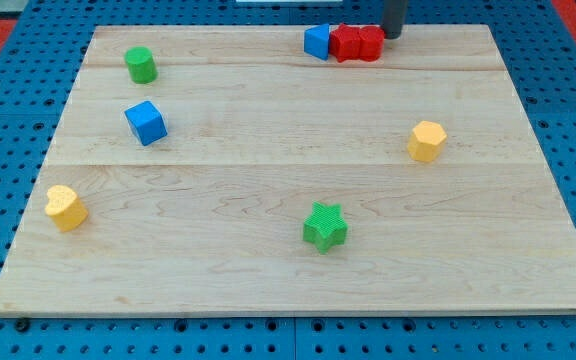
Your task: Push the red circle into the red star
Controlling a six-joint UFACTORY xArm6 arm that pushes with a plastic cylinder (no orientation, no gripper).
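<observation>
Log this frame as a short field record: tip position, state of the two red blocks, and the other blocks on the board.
tip: my tip at the view's top edge, just right of the red blocks
red blocks: two red blocks pressed together; which is circle or star cannot be told
neighbour: blue block touching their left side
other blocks: green cylinder, blue cube, yellow heart, green star, yellow hexagon

My tip [392, 36] touches the red block [369, 43], beside another red block [345, 42] and a blue block [316, 41].
</observation>
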